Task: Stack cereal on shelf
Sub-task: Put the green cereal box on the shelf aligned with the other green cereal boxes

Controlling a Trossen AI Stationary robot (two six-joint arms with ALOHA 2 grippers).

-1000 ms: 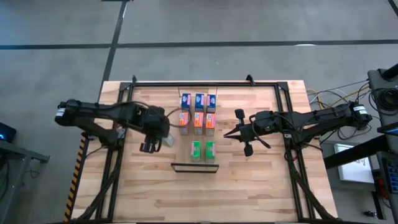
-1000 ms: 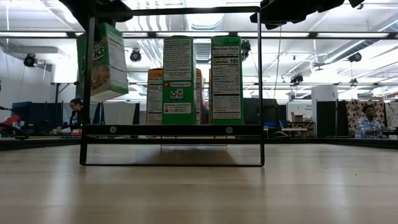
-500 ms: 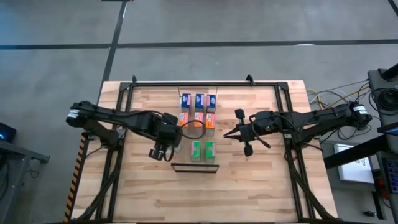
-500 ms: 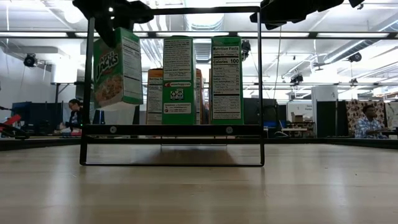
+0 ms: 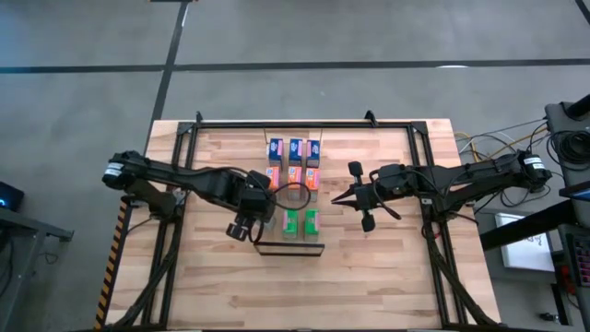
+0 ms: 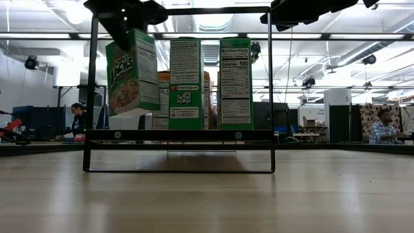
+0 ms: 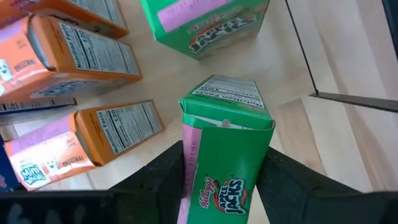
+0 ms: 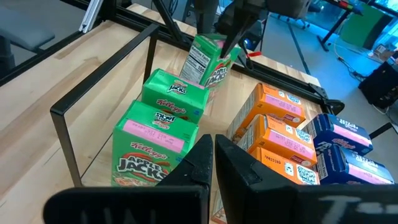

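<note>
1. While clamped in the left gripper (image 6: pixel 126 19), fingers (image 7: pixel 158 180) pressed on its sides, carried small green cardboard cereal box (image 6: pixel 132 74) hangs tilted, at nine o'clock of two standing green boxes (image 5: pixel 300 223).
2. Level first, then lower beside them, clear of thin dark metal frame (image 6: pixel 178 136).
3. Right gripper (image 5: pixel 355 196) parked at three o'clock, fingers together, empty.

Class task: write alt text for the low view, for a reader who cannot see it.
The left hand holds a tilted green cereal box in the air, left of two green boxes standing upright behind a thin dark metal frame. Orange boxes show behind them, and a planked wooden tabletop fills the foreground.
</note>
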